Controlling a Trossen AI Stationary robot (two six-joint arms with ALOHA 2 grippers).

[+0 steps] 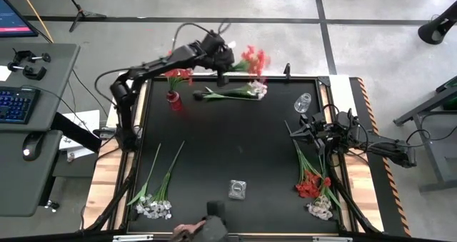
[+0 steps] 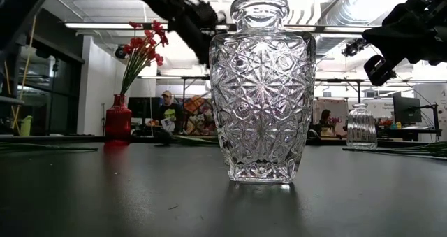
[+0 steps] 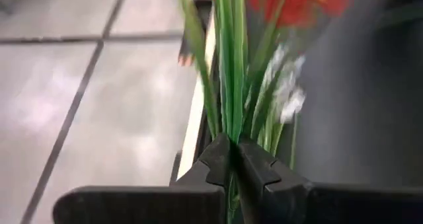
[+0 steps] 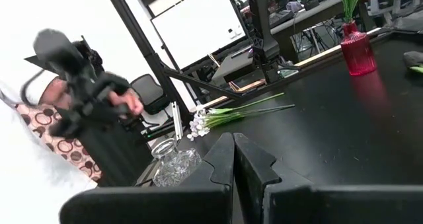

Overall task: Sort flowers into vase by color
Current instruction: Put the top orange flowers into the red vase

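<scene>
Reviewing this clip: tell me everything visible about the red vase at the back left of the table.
The red vase is a small translucent red bottle, glass-like, with a ribbed round body and narrow neck. It stands upright on the black table near the far left edge. Red flowers on green stems already stand in it and fan out above the neck. Neither gripper touches it; the left gripper is off to its side, shut on other stems.

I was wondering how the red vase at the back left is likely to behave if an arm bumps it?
The red vase looks narrow and tall with red flowers leaning out above, so it is probably top-heavy and apt to tip. It appears to be glass, so likely fragile and slippery on the table.
</scene>
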